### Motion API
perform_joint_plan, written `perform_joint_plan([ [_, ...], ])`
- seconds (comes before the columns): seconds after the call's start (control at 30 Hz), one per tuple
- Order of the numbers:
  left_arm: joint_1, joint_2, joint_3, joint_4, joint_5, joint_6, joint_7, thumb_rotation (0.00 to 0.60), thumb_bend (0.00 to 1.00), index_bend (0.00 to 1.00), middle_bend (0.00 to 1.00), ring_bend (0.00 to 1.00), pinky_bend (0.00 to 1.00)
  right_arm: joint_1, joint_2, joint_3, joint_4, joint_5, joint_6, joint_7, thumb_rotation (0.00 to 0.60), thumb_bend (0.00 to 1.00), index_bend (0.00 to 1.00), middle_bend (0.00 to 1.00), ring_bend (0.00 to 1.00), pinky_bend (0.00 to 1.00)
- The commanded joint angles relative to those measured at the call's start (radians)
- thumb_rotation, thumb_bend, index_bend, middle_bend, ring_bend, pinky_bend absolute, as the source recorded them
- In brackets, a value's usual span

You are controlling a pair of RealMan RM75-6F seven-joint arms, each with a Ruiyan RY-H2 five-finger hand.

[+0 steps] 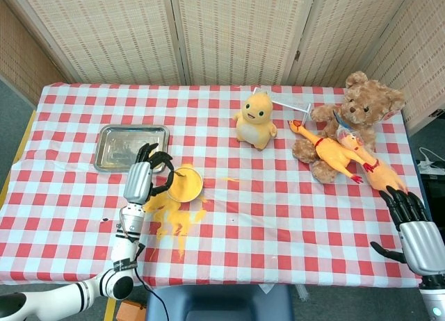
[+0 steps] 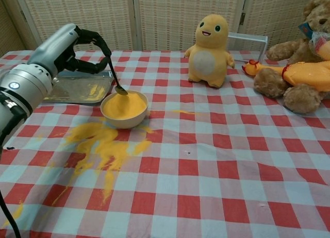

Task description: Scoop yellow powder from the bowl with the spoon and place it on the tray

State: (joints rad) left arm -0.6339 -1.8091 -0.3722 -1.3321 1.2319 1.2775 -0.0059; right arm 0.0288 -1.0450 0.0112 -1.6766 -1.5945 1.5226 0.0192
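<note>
A white bowl (image 2: pixel 124 108) (image 1: pixel 186 184) full of yellow powder stands left of the table's middle. My left hand (image 2: pixel 72 51) (image 1: pixel 144 175) holds a dark spoon (image 2: pixel 115 79) by its handle. The spoon's tip (image 2: pixel 121 91) hangs just above the powder at the bowl's far rim, with a little powder on it. The metal tray (image 1: pixel 132 146) (image 2: pixel 77 88) lies behind and to the left of the bowl, with some yellow powder in it. My right hand (image 1: pixel 416 232) stays raised above the table's right front edge, fingers spread and empty.
Spilled yellow powder (image 2: pixel 100 148) covers the cloth in front of the bowl. A yellow plush toy (image 2: pixel 209 45), a rubber chicken (image 1: pixel 334 153) and a teddy bear (image 1: pixel 351 119) stand at the back right. A small clear rack (image 2: pixel 247 42) is behind the plush.
</note>
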Motion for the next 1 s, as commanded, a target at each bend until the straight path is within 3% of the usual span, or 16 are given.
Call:
perform_joint_plan([
  [0.03, -0.006, -0.007, 0.0, 0.017, -0.004, -0.006, -0.001, 0.6, 0.74, 0.87, 0.37, 0.1, 0.04, -0.001, 0.0, 0.001, -0.001, -0.001, 0.003, 0.0, 0.6, 0.0, 0.0, 0.0, 0.0, 0.0],
  [0.23, -0.017, -0.043, 0.027, 0.086, 0.034, 0.02, 0.014, 0.6, 0.74, 0.87, 0.37, 0.1, 0.04, -0.003, 0.001, 0.002, 0.0, 0.002, 0.005, -0.001, 0.6, 0.0, 0.0, 0.0, 0.0, 0.0],
  [0.43, -0.011, -0.05, 0.043, 0.087, 0.042, 0.034, 0.039, 0.6, 0.74, 0.87, 0.37, 0.1, 0.04, -0.005, 0.002, 0.0, 0.0, -0.003, 0.011, 0.001, 0.6, 0.0, 0.0, 0.0, 0.0, 0.0],
  [1.0, 0.059, 0.059, 0.082, -0.134, -0.033, -0.02, 0.087, 0.6, 0.73, 0.87, 0.37, 0.1, 0.04, -0.006, -0.004, -0.004, -0.004, -0.014, 0.013, -0.012, 0.6, 0.0, 0.0, 0.0, 0.0, 0.0],
])
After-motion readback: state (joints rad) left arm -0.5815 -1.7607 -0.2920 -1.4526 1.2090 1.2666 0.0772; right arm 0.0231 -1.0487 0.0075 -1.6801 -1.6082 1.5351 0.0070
